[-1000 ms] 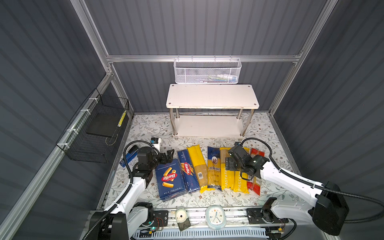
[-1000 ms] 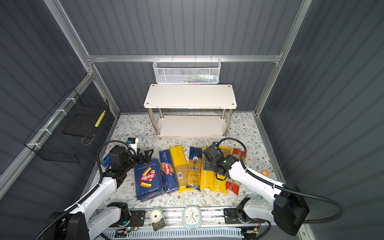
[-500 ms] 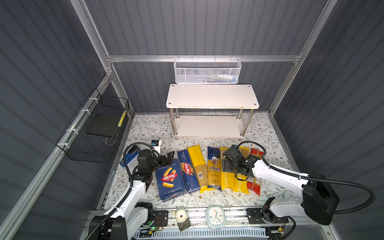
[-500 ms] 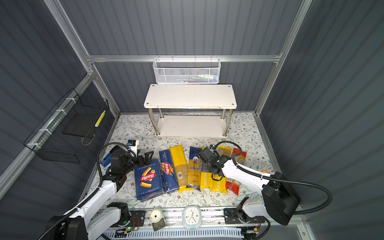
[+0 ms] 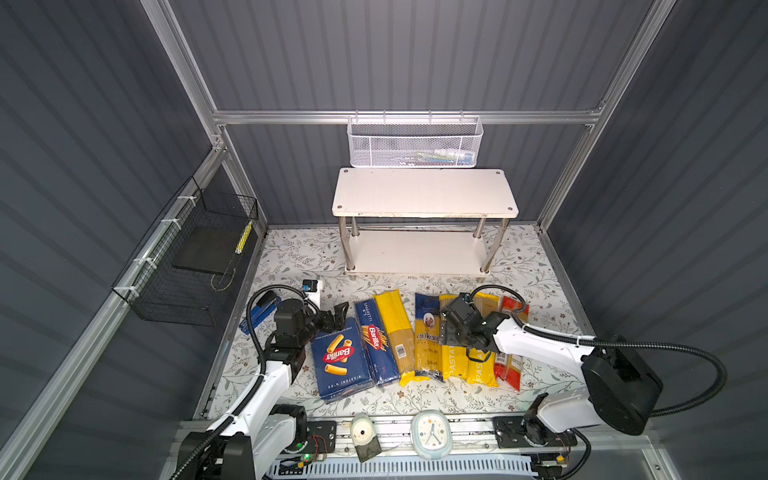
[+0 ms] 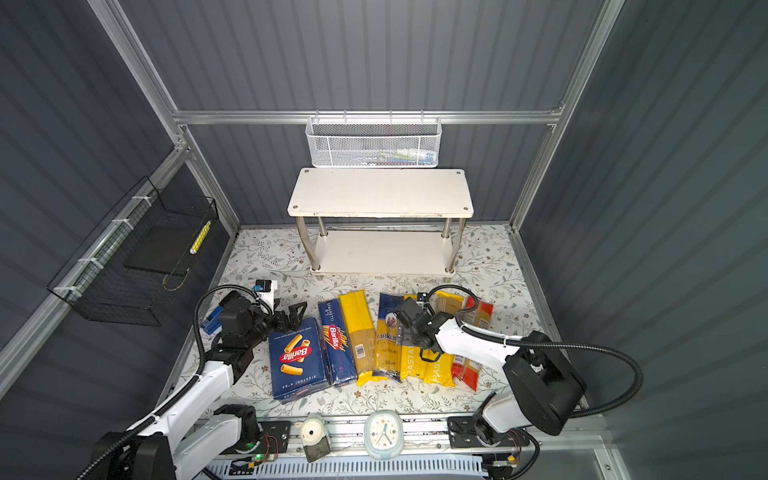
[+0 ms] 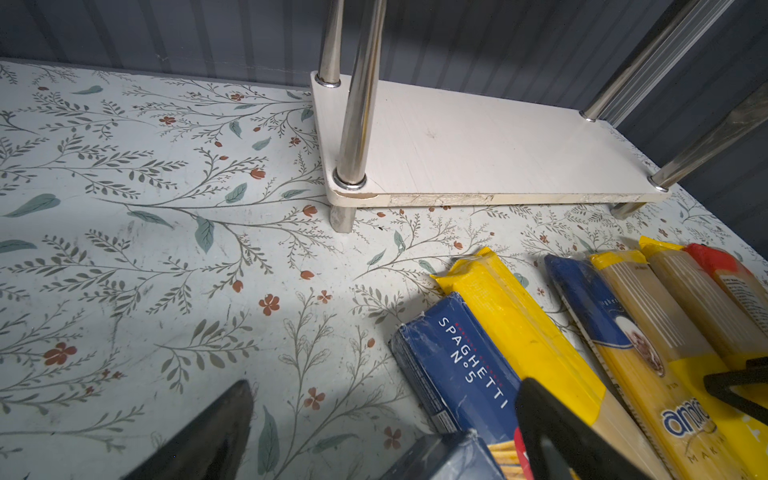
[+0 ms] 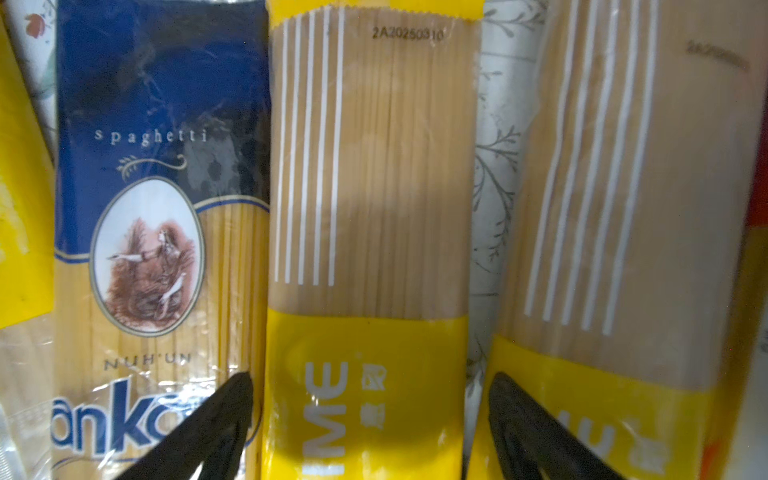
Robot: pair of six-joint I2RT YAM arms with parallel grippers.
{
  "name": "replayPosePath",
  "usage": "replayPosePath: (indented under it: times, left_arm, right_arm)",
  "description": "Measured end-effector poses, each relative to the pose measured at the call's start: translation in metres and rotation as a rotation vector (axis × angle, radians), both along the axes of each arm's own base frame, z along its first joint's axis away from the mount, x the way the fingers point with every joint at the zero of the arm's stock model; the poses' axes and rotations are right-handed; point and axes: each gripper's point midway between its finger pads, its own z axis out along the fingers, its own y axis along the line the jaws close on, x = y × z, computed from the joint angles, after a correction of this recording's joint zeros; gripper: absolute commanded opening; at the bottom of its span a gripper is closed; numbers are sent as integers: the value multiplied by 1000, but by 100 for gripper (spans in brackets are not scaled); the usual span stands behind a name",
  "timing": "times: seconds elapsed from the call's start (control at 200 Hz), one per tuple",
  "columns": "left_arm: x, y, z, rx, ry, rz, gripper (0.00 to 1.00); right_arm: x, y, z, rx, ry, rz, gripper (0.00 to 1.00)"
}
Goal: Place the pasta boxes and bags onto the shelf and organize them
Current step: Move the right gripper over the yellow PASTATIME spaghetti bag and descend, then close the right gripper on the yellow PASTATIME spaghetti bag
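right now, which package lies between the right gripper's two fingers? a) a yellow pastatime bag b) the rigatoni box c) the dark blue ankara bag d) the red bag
a: in the right wrist view the right gripper stands open astride the yellow pastatime bag, with the ankara bag just outside one finger.

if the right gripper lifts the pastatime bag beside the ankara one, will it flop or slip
Probably stiff: the PASTATIME bag is packed with straight spaghetti strands. Its glossy film looks slippery, so the open right gripper straddling it may need a firm pinch. Being long, it could tilt if held off-centre.
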Motion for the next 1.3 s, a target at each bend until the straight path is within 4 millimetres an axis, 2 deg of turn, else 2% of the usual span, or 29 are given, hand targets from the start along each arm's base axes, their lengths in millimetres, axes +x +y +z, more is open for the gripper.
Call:
replayPosePath:
  times: [0.215,0.585,1.055,1.3]
  left_arm:
    - [0,1,0,2,1,3,100]
    - [1,1,-2,4,5,7,100]
    - [1,1,-4,5,14,7,100]
    - [1,1,-7,6,20,7,99]
  right_arm:
    - [5,1,-12,-21,11,12,89]
    - [12,-2,-19,-22,8,8,89]
    - [3,-18,-22,-37,10,-1,88]
    - [3,-15,-28,-62,35,21,88]
